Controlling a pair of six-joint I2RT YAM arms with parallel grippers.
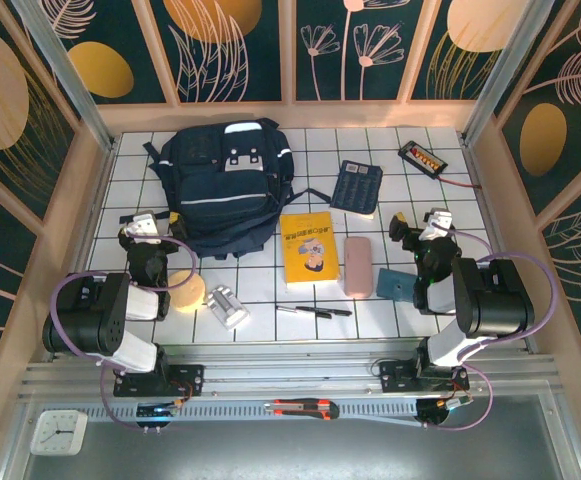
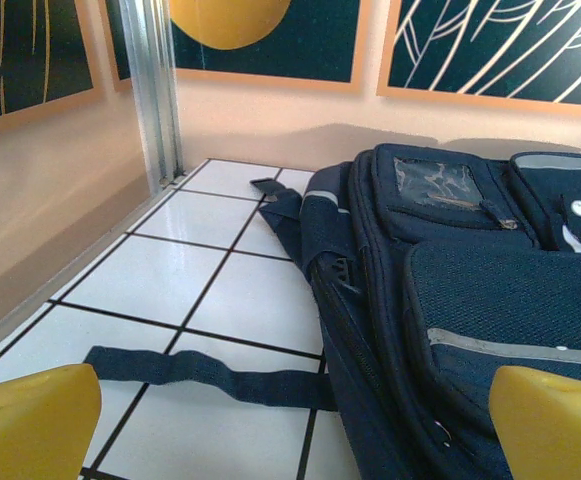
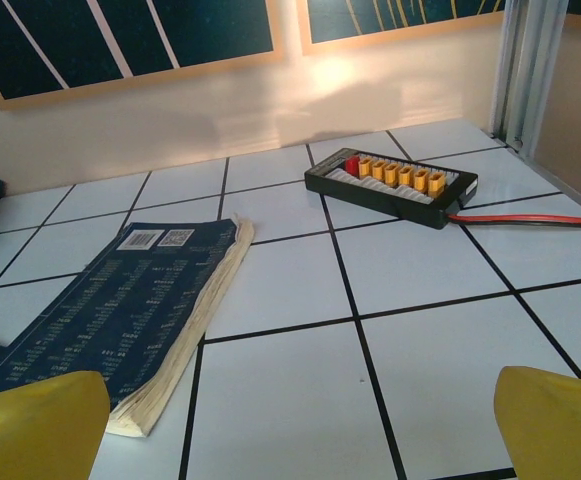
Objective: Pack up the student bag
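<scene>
Fingertips [image 2: 30, 420] of left gripper [image 1: 142, 228] spread wide, empty, just beside student bag [image 1: 225, 185], which lies flat and seemingly closed at far left. Right gripper [image 1: 417, 227] likewise splayed, holding nothing, facing dark booklet [image 1: 356, 186]. Judged an opening stage: nothing packed yet. Next, probably: open the bag before fetching yellow book [image 1: 307, 249].

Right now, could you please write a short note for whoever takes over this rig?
Left gripper: open, empty, beside the student bag.
Right gripper: open, empty, facing the dark blue book.
The bag lies flat at the far left and looks zipped.
Done: nothing visibly packed.
Left: yellow book, pink case, pens and dark blue book lie loose on the tiles; open the bag and load them.
</scene>
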